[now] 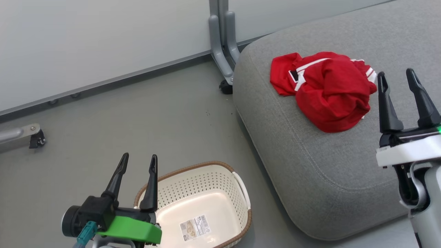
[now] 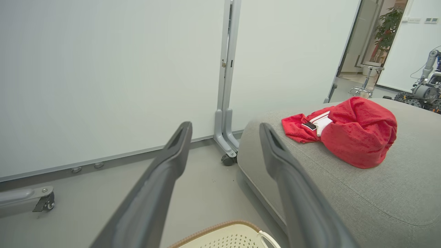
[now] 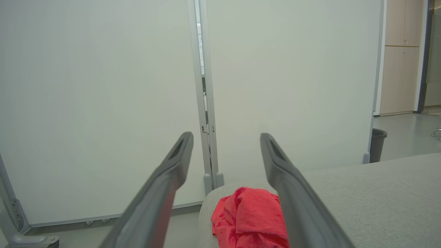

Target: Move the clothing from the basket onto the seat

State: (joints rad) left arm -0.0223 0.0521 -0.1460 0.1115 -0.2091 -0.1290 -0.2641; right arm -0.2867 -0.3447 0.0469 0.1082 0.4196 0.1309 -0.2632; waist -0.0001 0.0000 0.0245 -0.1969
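Note:
The clothing, a crumpled red jersey with white stripes, lies in a heap on the grey seat. The left wrist view shows the clothing on the seat, and the right wrist view has the clothing low between the fingers. The cream basket with its brown rim stands on the floor left of the seat, a paper label on its bottom. My left gripper hovers open above the basket's left rim. My right gripper is open just right of the clothing, holding nothing.
White partition panels on a grey wheeled foot stand behind the seat's corner. Another caster foot sits at the far left of the grey floor. A dark bin and another robot are farther off.

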